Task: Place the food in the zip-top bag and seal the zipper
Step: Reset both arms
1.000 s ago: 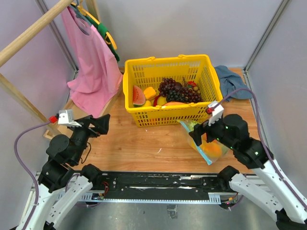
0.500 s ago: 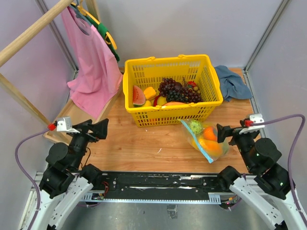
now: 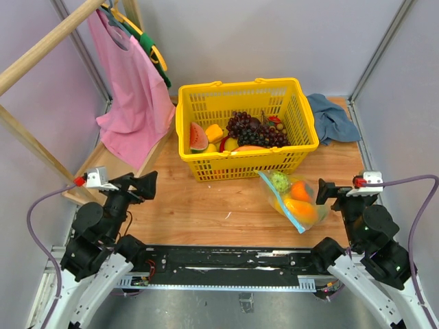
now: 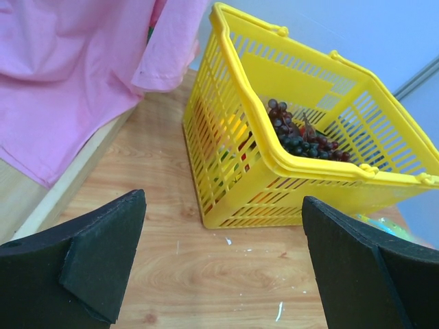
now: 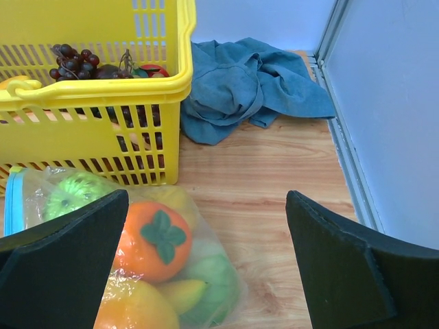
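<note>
The left gripper (image 3: 143,184) is hanging with its jaws spread wide and nothing between them, near the left edge of the table (image 3: 199,205) and well apart from the task's things. The right gripper (image 3: 324,192) is hovering just as wide and just as empty, just to the right of the zip-top bag (image 3: 293,202) but not touching it.

The bag is lying flat on the wood, just near of the yellow basket (image 3: 240,86), and the food is showing through the clear plastic: an orange fruit (image 5: 154,240), a bumpy green one (image 5: 72,195) and yellow ones below them. The zipper (image 3: 280,203) is running along the bag's left edge – whether it is pressed shut along its whole length I cannot tell.

Loading is looking finished, so the sealing step is probably the one in hand. The next move is calling for a pinch at one end of the blue strip and a slide along it – with the other gripper steadying the crinkly plastic so it does not drag.
</note>
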Robot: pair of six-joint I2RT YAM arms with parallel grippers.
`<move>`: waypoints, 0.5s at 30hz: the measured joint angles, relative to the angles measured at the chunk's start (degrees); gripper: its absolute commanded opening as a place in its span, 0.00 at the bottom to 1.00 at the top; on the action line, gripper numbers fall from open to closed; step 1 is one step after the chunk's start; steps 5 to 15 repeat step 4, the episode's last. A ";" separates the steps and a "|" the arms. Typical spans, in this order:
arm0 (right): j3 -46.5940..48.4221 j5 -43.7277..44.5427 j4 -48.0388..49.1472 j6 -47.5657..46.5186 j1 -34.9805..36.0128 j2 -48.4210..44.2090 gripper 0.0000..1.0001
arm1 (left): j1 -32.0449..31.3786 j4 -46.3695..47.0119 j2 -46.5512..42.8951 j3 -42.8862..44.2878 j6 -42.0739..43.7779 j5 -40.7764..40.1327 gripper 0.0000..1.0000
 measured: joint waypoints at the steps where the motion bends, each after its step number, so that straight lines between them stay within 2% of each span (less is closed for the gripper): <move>1: 0.00 0.20 0.00 0.02 0.00 -0.02 0.98 | 0.00 0.00 0.33 0.00 0.00 0.02 0.99; 15: 0.00 0.59 0.00 0.02 0.00 -0.15 0.99 | 0.00 0.02 1.33 0.00 0.00 0.15 0.99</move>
